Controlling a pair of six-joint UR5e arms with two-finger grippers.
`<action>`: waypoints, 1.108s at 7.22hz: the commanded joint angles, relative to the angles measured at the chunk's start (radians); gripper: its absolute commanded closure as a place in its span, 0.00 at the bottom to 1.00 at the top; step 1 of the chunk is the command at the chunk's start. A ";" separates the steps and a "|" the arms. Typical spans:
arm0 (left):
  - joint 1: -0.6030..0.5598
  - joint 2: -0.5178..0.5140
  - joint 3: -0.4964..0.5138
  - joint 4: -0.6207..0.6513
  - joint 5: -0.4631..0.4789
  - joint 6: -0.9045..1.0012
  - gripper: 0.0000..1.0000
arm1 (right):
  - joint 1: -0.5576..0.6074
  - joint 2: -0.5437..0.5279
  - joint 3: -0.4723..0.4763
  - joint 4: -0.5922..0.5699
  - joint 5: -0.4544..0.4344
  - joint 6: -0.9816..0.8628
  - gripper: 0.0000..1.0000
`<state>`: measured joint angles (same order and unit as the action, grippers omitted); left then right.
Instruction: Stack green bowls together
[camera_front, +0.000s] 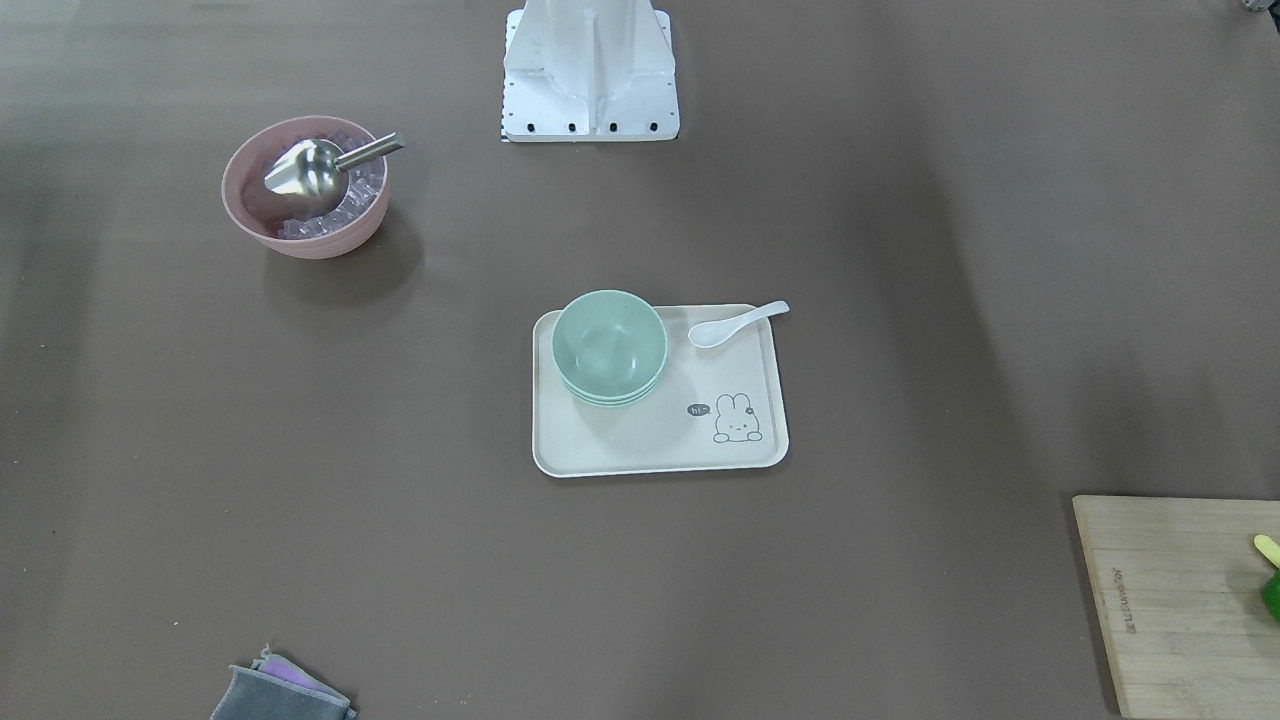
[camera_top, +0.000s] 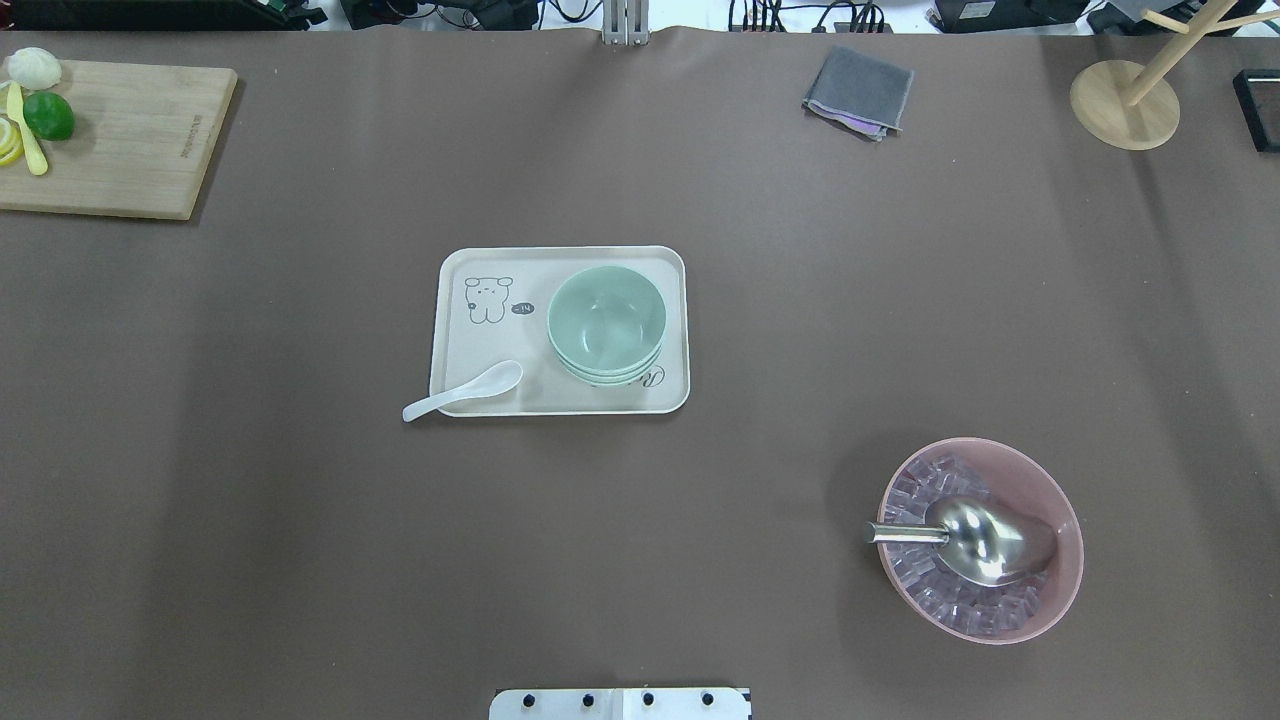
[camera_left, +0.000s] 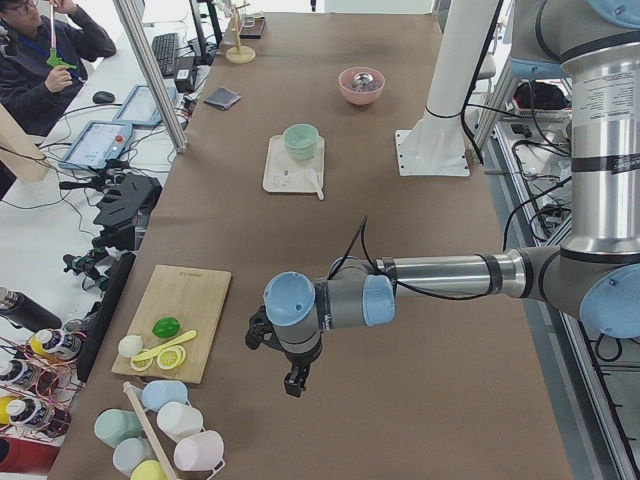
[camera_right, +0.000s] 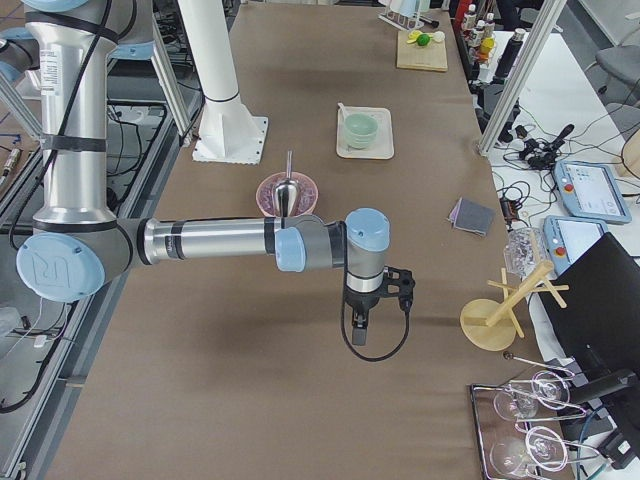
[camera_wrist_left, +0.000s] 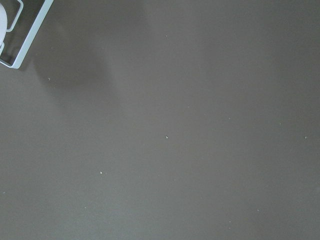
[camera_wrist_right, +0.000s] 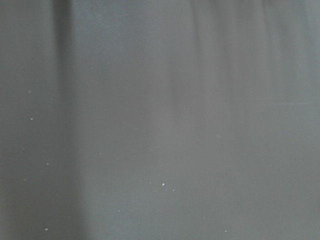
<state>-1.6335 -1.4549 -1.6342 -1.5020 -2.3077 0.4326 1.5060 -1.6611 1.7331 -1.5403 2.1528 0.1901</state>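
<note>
The green bowls (camera_front: 609, 345) sit nested in one stack on the robot-side half of a cream tray (camera_front: 650, 450) near the table's middle, also seen from overhead as green bowls (camera_top: 606, 320). My left gripper (camera_left: 291, 384) hangs over bare table far from the tray, toward the cutting-board end; I cannot tell if it is open or shut. My right gripper (camera_right: 360, 334) hangs over bare table at the opposite end, past the pink bowl; its state I cannot tell either. Both wrist views show only brown tabletop, but for the corner of a pale rack in the left one.
A white spoon (camera_top: 462, 391) lies across the tray's corner. A pink bowl (camera_top: 1064, 580) holds ice cubes and a metal scoop (camera_top: 975, 538). A cutting board (camera_top: 130, 140) with a lime, a grey cloth (camera_top: 858, 90) and a wooden stand (camera_top: 1125, 105) line the far edge.
</note>
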 joint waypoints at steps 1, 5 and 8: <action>0.000 -0.024 -0.022 0.009 0.002 -0.005 0.02 | 0.017 -0.116 0.086 -0.001 0.010 -0.004 0.00; 0.001 -0.036 -0.104 0.077 -0.001 -0.118 0.02 | 0.016 -0.149 0.115 0.003 0.036 -0.004 0.00; 0.006 -0.025 -0.108 0.035 -0.001 -0.334 0.02 | 0.016 -0.149 0.114 0.006 0.038 -0.003 0.00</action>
<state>-1.6285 -1.4847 -1.7408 -1.4552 -2.3082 0.1756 1.5218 -1.8100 1.8483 -1.5357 2.1903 0.1866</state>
